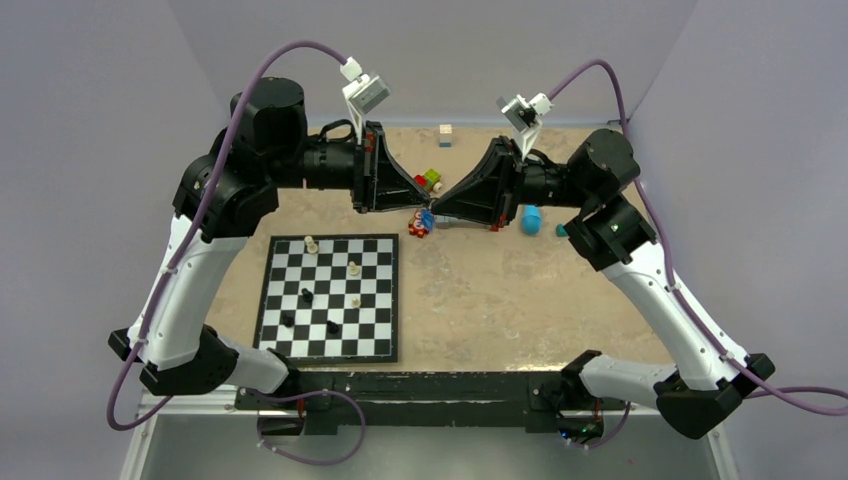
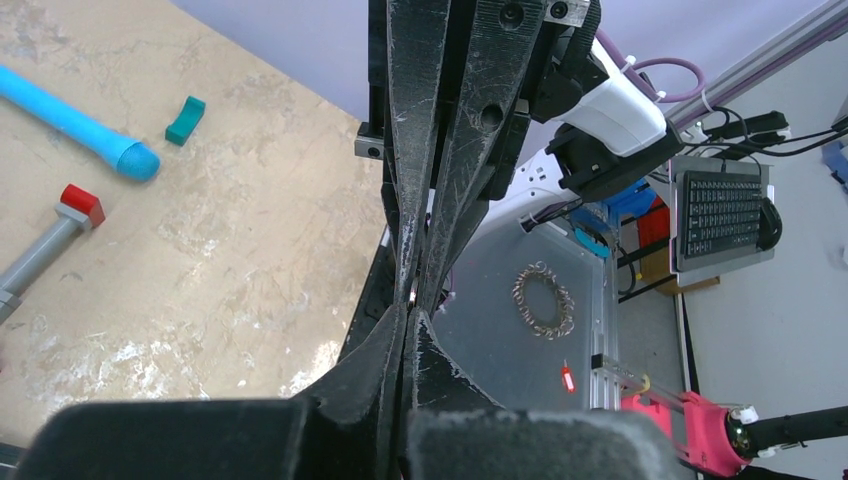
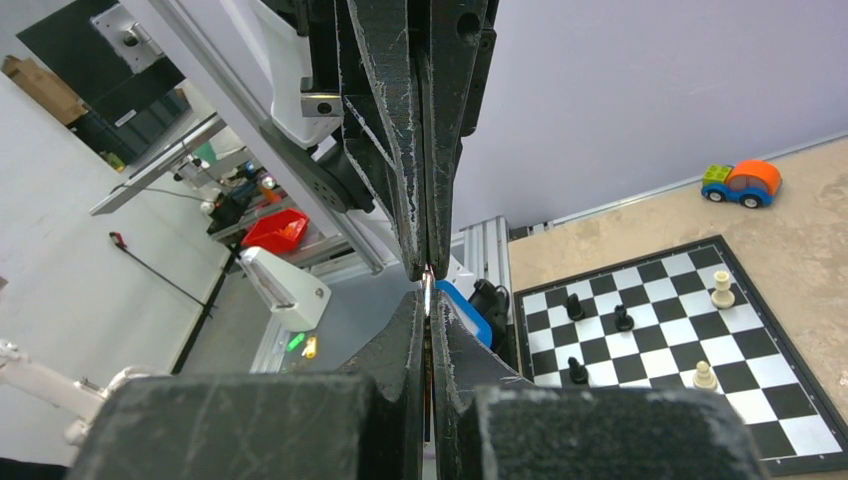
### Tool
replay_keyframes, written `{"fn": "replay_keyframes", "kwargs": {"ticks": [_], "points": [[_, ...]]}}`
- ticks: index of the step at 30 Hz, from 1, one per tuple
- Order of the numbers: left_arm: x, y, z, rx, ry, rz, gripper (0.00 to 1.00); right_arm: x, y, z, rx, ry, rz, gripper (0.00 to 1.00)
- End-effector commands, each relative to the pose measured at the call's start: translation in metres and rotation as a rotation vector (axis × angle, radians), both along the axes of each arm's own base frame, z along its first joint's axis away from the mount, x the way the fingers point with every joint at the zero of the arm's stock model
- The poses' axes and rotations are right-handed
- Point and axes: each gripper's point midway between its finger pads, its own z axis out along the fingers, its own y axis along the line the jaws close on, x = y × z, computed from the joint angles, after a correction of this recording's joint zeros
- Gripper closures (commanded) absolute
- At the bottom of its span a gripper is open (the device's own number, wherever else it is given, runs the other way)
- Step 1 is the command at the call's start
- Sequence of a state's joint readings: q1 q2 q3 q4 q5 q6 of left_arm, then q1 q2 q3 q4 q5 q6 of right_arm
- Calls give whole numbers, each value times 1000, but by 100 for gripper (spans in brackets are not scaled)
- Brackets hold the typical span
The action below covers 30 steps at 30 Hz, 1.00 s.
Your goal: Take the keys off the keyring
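While both arms meet nose to nose over the far middle of the sandy-beige desk [image 1: 500,300], the keyring sits right at the meeting point. Its small blue oblong plastic tag [image 3: 470,318] shows just beside the tips and looks lifted clear of the desk.

Jaws on the left gripper [image 1: 421,208] are pressed fully together. Same on the right gripper [image 1: 441,212], squeezed tight. A thin silvery metal sliver [image 3: 427,287] shows exactly where the two sets of tips meet. Can't tell whether that is one of the thin silvery-grey metal keys or the ring wire, nor which side has which. It's too small and the black fingers cover it.

Handling, my read:
- Everything here is light, stiff and slick. Nothing looks fragile.
- A key blade is flat and thin. Nipped by an edge, it will likely pivot or squirt out of hard pads, so take it across the flat faces near the head.
- The ring wire is probably springy. Hold it on the wire itself, close to where the key threads.
- The tag is the easy grab, but it swings free, so it makes a poor anchor.
- The main risk is a slip, with the lot dropping among the small red pieces [image 1: 418,229] below.
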State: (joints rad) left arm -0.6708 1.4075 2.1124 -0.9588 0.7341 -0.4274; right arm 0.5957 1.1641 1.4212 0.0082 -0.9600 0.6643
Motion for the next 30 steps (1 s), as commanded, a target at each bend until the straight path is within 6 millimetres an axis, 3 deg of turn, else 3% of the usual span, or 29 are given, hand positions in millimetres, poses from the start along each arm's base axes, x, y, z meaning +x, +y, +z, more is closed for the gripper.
{"fn": "replay_keyframes", "kwargs": {"ticks": [1,17,30], "points": [[-4,3,11,-15,-40,2,100,-7,-5,15,31,-64,-5,100],[-14,0,-11,93,-7,-70,100,9,4,8,-41,-50,-13,100],[-21,-14,-10,83,35,-127,100,8,5,18,-9,-47,-13,100]]}}
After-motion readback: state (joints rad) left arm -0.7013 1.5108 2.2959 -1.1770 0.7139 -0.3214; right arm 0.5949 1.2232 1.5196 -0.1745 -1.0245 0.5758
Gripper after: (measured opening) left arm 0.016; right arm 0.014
